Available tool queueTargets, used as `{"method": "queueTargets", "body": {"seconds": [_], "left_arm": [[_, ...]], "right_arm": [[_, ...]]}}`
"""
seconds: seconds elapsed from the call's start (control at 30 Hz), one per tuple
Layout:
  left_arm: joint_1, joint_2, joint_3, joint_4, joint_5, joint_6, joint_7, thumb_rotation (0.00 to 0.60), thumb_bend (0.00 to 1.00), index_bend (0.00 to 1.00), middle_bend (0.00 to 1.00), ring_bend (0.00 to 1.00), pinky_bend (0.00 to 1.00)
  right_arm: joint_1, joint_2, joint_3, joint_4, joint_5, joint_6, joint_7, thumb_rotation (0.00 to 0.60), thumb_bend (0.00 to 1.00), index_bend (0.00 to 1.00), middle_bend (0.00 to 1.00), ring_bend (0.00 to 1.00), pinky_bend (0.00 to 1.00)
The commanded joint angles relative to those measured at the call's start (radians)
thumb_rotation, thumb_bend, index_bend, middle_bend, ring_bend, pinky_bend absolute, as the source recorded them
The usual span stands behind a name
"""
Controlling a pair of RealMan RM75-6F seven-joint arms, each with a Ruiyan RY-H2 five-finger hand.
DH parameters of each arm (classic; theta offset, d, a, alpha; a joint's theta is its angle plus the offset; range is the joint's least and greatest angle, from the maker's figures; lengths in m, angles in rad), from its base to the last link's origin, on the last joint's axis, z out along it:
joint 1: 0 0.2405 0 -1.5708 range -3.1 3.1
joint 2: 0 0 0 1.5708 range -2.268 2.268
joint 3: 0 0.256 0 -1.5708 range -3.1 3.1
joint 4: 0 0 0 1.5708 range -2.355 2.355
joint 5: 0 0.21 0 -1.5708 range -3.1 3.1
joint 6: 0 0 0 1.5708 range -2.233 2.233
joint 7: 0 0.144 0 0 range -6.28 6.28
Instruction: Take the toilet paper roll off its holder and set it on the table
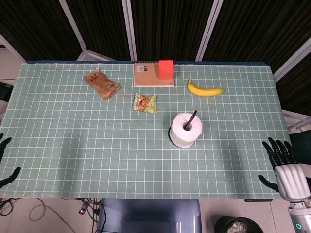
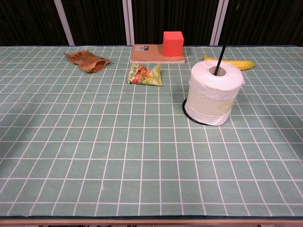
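A white toilet paper roll (image 1: 186, 129) (image 2: 214, 92) stands upright on a black holder, its thin rod (image 2: 221, 52) rising through the core and its round base (image 2: 185, 109) showing under the roll. In the head view my right hand (image 1: 285, 164) hovers at the table's right front corner, fingers spread, holding nothing, far from the roll. Only dark fingertips of my left hand (image 1: 5, 162) show at the left edge, apart and empty. Neither hand appears in the chest view.
A brown snack bag (image 1: 102, 84) lies at the back left. Beside a green snack packet (image 1: 145, 103), further back, a red block (image 1: 166, 69) sits on a brown notebook (image 1: 148, 76). A banana (image 1: 205, 90) lies behind the roll.
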Motion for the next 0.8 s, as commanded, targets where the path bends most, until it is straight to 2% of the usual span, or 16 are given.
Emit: {"method": "queueTargets", "body": {"seconds": [0.03,0.67,0.8], "left_arm": [[0.001,0.001,-0.001,0.0,0.002,0.004,-0.003,0.6,0.22,0.11,0.0,0.0,0.03],[0.011,0.006,0.004,-0.008,0.022,0.028,-0.012,0.6,0.22,0.11,0.0,0.0,0.03],[0.015,0.009,0.002,-0.011,0.022,0.036,-0.024,0.6,0.22,0.11,0.0,0.0,0.03]], "right_arm": [[-0.001,-0.001,0.002,-0.003,0.004,0.002,0.005,0.6,0.0,0.0,0.0,0.0,0.03],[0.008,0.0,-0.008,-0.025,0.048,-0.058,0.081,0.6,0.0,0.0,0.0,0.0,0.02],[0.014,-0.012,-0.011,-0.056,0.068,-0.085,0.169,0.6,0.0,0.0,0.0,0.0,0.0]]}}
